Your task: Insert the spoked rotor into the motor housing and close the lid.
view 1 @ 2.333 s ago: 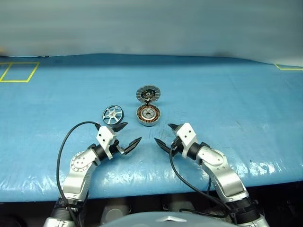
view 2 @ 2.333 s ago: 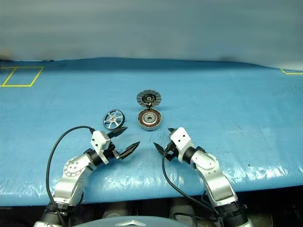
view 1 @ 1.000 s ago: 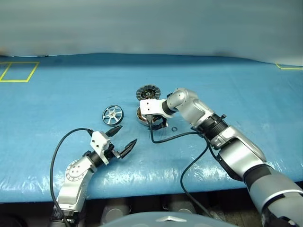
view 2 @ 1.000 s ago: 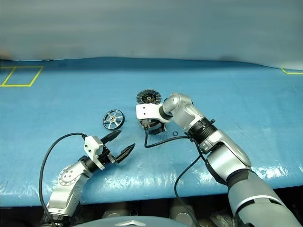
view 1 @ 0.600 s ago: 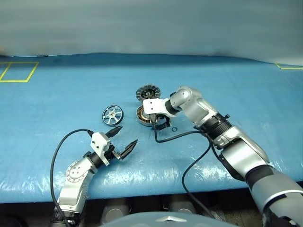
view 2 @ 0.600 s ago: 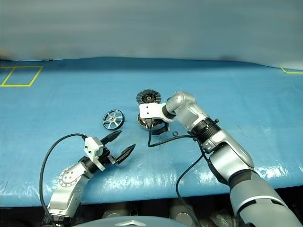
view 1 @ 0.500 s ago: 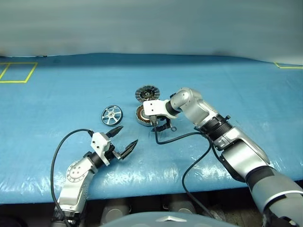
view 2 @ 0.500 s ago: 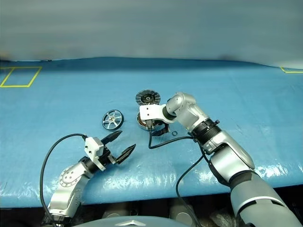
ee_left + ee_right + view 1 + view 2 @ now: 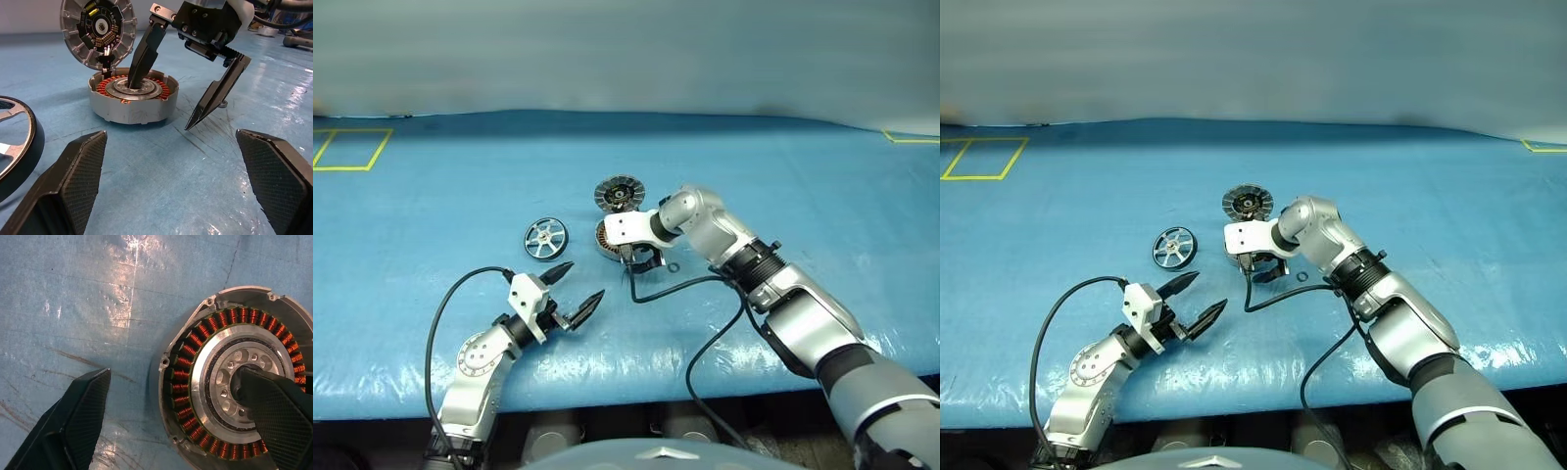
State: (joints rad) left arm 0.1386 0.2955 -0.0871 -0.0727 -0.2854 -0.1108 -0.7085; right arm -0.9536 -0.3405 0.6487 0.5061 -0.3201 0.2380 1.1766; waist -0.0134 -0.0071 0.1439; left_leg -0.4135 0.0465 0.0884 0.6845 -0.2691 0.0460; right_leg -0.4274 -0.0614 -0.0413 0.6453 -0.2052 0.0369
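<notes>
Right hand (image 9: 168, 93) spread wide, one finger in the motor housing (image 9: 610, 241) centre; left hand (image 9: 574, 290) wide, empty

Right tool (image 9: 168, 105): moved from the near worktop (image 9: 822, 196) edge out to the motor housing (image 9: 133, 98); jaws spread, one finger (image 9: 143, 56) set into the housing's metal centre, the other outside the housing wall. Left tool (image 9: 570, 291): shifted slightly, still agape.

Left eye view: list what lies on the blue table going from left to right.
yellow tape square → spoked rotor → motor housing with the right gripper at it → small ring
</notes>
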